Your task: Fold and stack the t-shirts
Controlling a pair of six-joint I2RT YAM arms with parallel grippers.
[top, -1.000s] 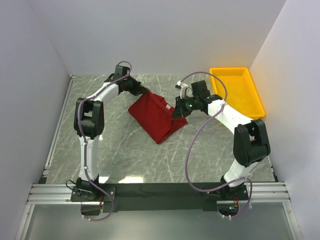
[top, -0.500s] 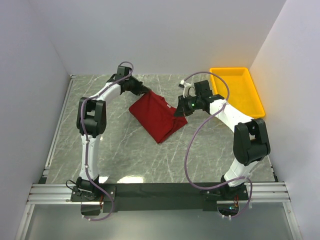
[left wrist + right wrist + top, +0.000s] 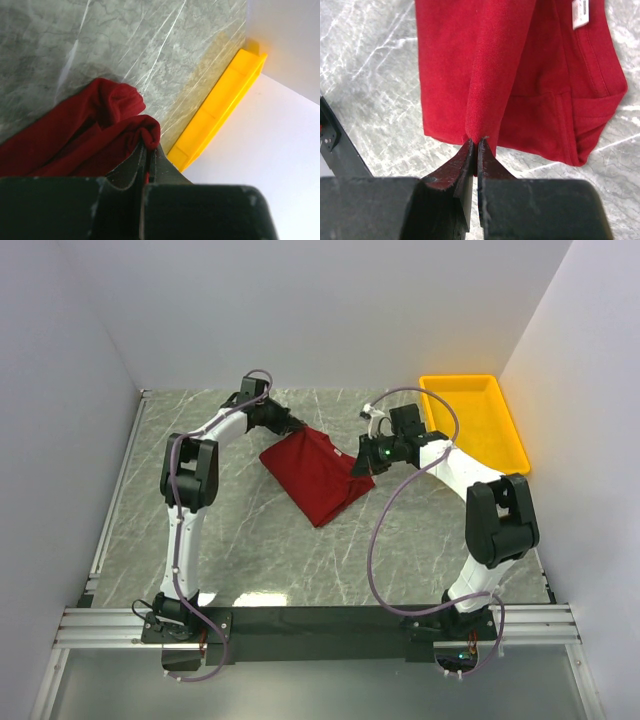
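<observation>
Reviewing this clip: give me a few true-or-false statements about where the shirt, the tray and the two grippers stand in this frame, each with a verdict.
1. The left gripper is shut on the t-shirt. True.
2. The right gripper hangs open over the yellow tray. False: it is shut on a fold of the t-shirt, away from the yellow tray.
3. The t-shirt lies inside the yellow tray. False: it is over the table, outside the yellow tray, which holds no cloth.
4. A white tag shows at the t-shirt's collar in the right wrist view. True.
</observation>
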